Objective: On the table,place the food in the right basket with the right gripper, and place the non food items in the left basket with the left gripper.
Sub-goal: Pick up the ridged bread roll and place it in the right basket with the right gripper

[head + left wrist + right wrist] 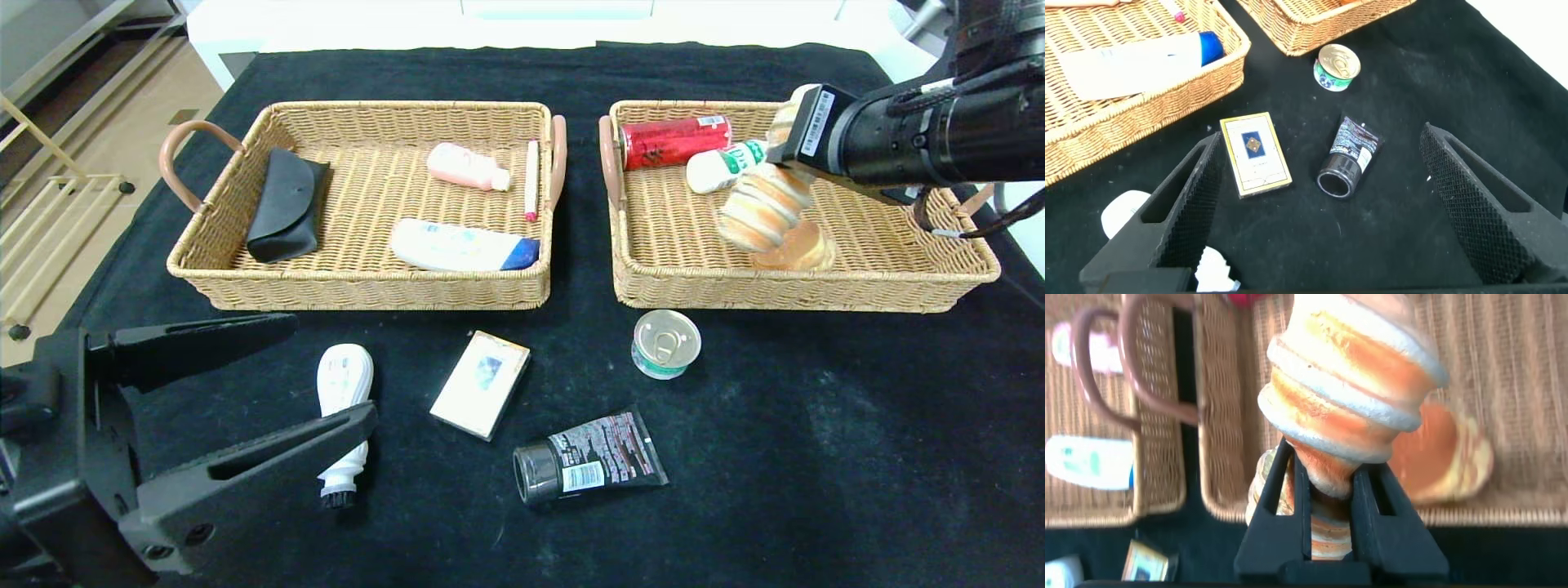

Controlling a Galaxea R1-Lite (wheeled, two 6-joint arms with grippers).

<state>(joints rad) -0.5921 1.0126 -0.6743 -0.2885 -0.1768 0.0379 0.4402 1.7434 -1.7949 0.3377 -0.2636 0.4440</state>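
My right gripper (784, 175) (1327, 469) is shut on a striped twisted bread (763, 212) (1347, 376), held tilted above the right basket (898, 286). A flat round bun (796, 249) (1445, 453) lies under it in that basket, with a red can (673, 140) and a white-green bottle (722, 166). On the cloth in front lie a white bottle (343, 400) (1123, 214), a card box (480, 384) (1255, 154), a tin can (666, 343) (1337, 67) and a black tube (592, 465) (1349, 155). My left gripper (335, 367) (1321, 139) hangs open and empty over the near left.
The left basket (367, 290) (1143, 106) holds a black case (284, 206), a pink bottle (467, 166), a pink pen (531, 180) and a white-blue tube (461, 247). Both baskets stand side by side on the black cloth, handles nearly touching. Floor and shelving lie beyond the table's left edge.
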